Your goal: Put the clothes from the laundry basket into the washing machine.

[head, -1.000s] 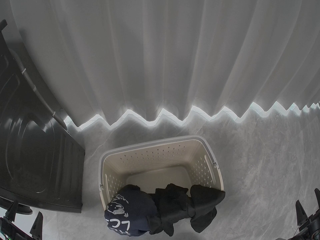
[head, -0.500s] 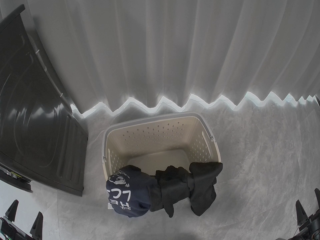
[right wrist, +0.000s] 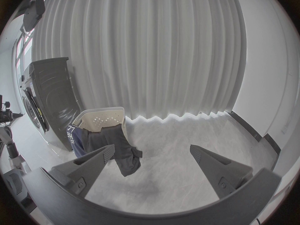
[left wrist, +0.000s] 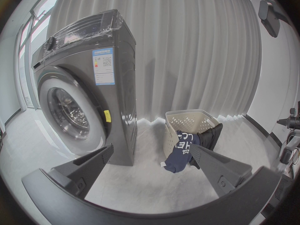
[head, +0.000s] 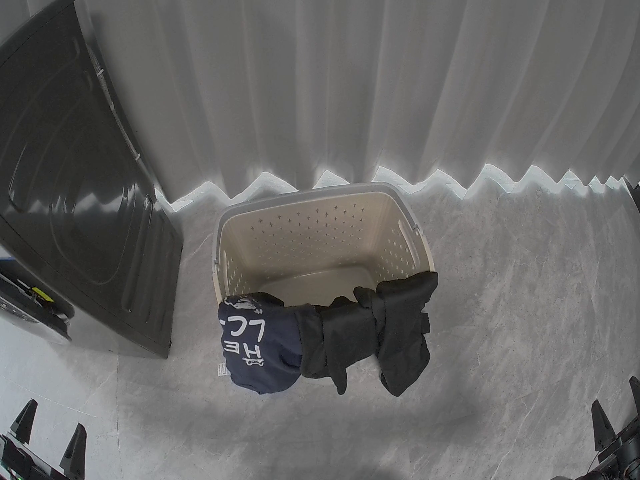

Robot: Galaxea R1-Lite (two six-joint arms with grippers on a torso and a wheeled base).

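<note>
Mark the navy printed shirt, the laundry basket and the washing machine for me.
navy printed shirt [head: 257, 351], head view: lettered fabric draped over the near rim.
laundry basket [head: 313, 235], head view: perforated far inner wall.
washing machine [left wrist: 67, 116], left wrist view: round door glass on its front.

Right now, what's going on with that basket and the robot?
Nothing is being handled yet. The robot's left gripper and right gripper both hang open and empty, short of the laundry basket on the floor. A navy shirt and black clothes drape over its near rim. The washing machine stands beside it, on the robot's left.
</note>
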